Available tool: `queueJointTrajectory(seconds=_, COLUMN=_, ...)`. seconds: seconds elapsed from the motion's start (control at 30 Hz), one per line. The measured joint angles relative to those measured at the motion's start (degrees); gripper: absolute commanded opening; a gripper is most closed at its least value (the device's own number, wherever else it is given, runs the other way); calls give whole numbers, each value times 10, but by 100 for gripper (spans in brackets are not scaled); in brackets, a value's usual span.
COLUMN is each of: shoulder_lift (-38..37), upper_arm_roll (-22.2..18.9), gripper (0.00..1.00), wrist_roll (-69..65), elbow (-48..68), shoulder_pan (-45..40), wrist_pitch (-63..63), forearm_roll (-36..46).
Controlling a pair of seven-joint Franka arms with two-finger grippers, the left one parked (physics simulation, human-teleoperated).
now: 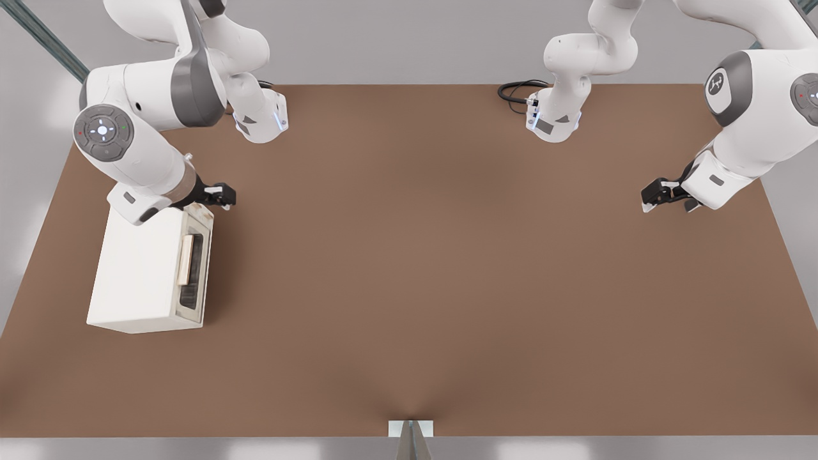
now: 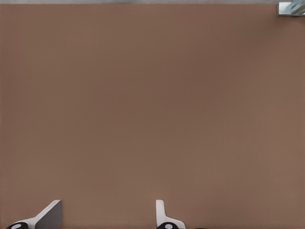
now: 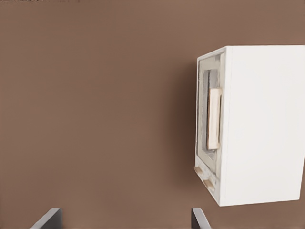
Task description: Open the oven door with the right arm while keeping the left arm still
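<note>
No readable writing anywhere. Your right arm (image 1: 137,150) is reaching low, its gripper (image 1: 220,193) hovering with fingers spread just beyond the oven door (image 1: 195,265), not touching the handle (image 1: 186,259).

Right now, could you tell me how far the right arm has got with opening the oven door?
Early stage. Done: the right arm's pincer has reached the oven, hanging open beside its corner nearest the robot. In hand: lining up with the handle, not yet touched. Left: gripping it and pulling the oven door, which sits shut, flush with the front.
</note>
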Motion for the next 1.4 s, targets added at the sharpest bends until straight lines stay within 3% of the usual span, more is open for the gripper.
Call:
queueJointTrajectory(seconds=0.13, shoulder_lift=21, upper_arm_roll=3, gripper=100, wrist_roll=15, elbow=0, shoulder_pan=6, wrist_pitch=0, forearm_roll=0)
queueJointTrajectory(seconds=0.17, shoulder_lift=38, upper_arm_roll=4, gripper=94, wrist_roll=14, elbow=2, shoulder_pan=6, wrist_pitch=1, forearm_roll=-5)
queueJointTrajectory(seconds=0.2, shoulder_lift=62, upper_arm_roll=5, gripper=0, wrist_roll=10, elbow=12, shoulder_pan=9, wrist_pitch=2, forearm_roll=-17)
queueJointTrajectory(seconds=0.37, shoulder_lift=182, upper_arm_roll=2, gripper=0, wrist_roll=-30, elbow=42, shoulder_pan=11, wrist_pitch=26, forearm_roll=-98)
queueJointTrajectory(seconds=0.47, shoulder_lift=205, upper_arm_roll=0, gripper=0, wrist_roll=-38, elbow=12, shoulder_pan=49, wrist_pitch=46, forearm_roll=-217)
queueJointTrajectory(seconds=0.6, shoulder_lift=222, upper_arm_roll=-31, gripper=0, wrist_roll=-34, elbow=-19, shoulder_pan=55, wrist_pitch=70, forearm_roll=-291)
queueJointTrajectory(seconds=0.7, shoulder_lift=226, upper_arm_roll=-48, gripper=0, wrist_roll=-32, elbow=-34, shoulder_pan=54, wrist_pitch=85, forearm_roll=-312)
queueJointTrajectory(seconds=0.9, shoulder_lift=180, upper_arm_roll=-55, gripper=0, wrist_roll=-14, elbow=-170, shoulder_pan=55, wrist_pitch=141, forearm_roll=-336)
queueJointTrajectory(seconds=1.4, shoulder_lift=146, upper_arm_roll=-76, gripper=0, wrist_roll=15, elbow=-265, shoulder_pan=51, wrist_pitch=196, forearm_roll=-364)
